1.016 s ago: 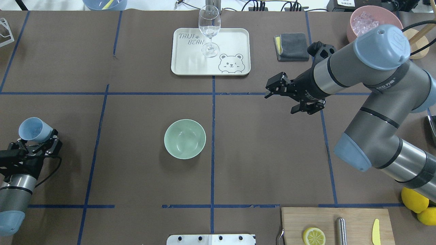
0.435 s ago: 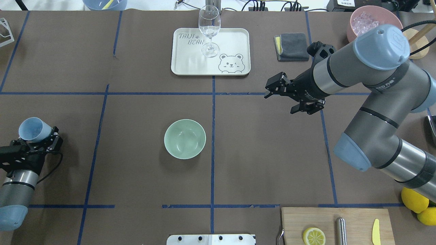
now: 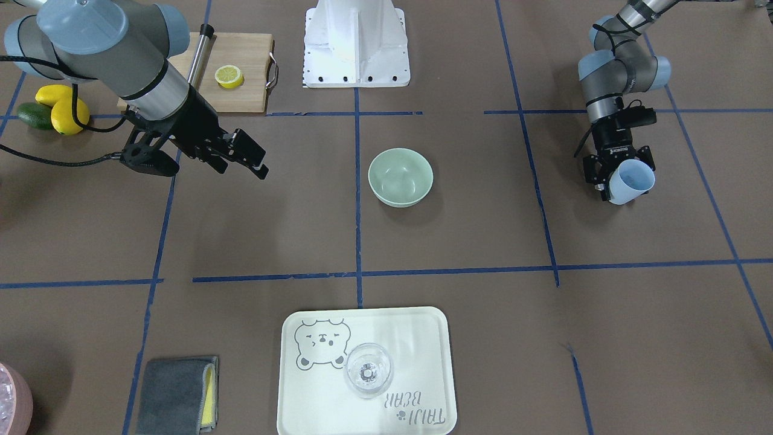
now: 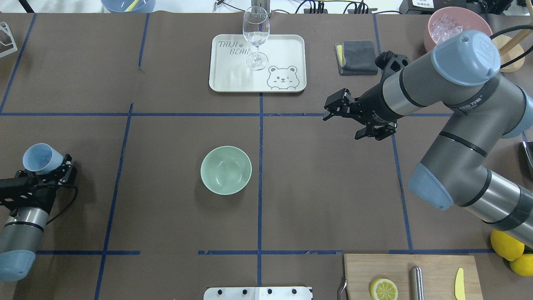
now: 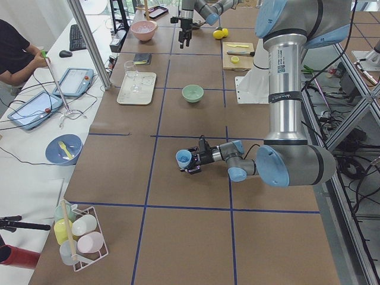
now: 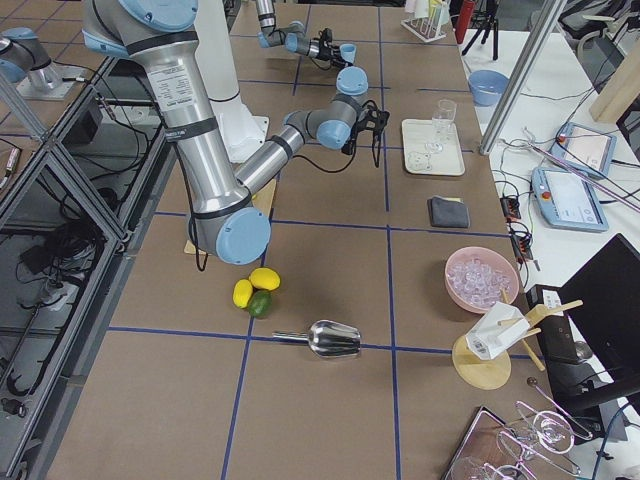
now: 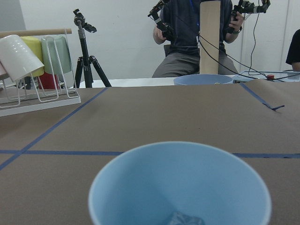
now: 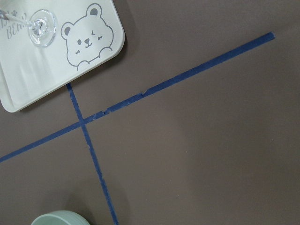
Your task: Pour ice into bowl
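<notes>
front-facing view: the left gripper (image 3: pixel 611 172) was open around a blue cup (image 3: pixel 632 179), near its base, just starting to close. the cup stood upright, mouth up, well apart from the mint-green bowl (image 3: pixel 400 177) at the table centre. the right gripper (image 3: pixel 250 158) hung over bare table with jaws apart and nothing between them.

overhead view: the left forearm lay low and nearly level at the table's left edge, wrist bent, and the cup (image 4: pixel 39 158) pointed straight up. the right arm reached in from the right, elbow raised, gripper (image 4: pixel 330 111) aimed toward the tray (image 4: pixel 291 46). the bowl (image 4: pixel 226 170) looked empty.

left side view: the cup (image 5: pixel 183 158) was standing on the table surface.

right side view: both grippers were too small to judge here.

left wrist view: the ice (image 7: pixel 180 219) sat at the cup bottom. only one clear lump showed at the frame edge, so the quantity could not be confirmed.

right wrist view: the bowl rim (image 8: pixel 58 219) showed at the lower edge, and the foot of a wine glass (image 8: pixel 41 28) on the tray.

handling note: ice cubes are hard, light and slippery, and are likely to slide out all at once. take hold of the cup, not the ice. the cup looked stiff and light, and the bowl rigid.
</notes>
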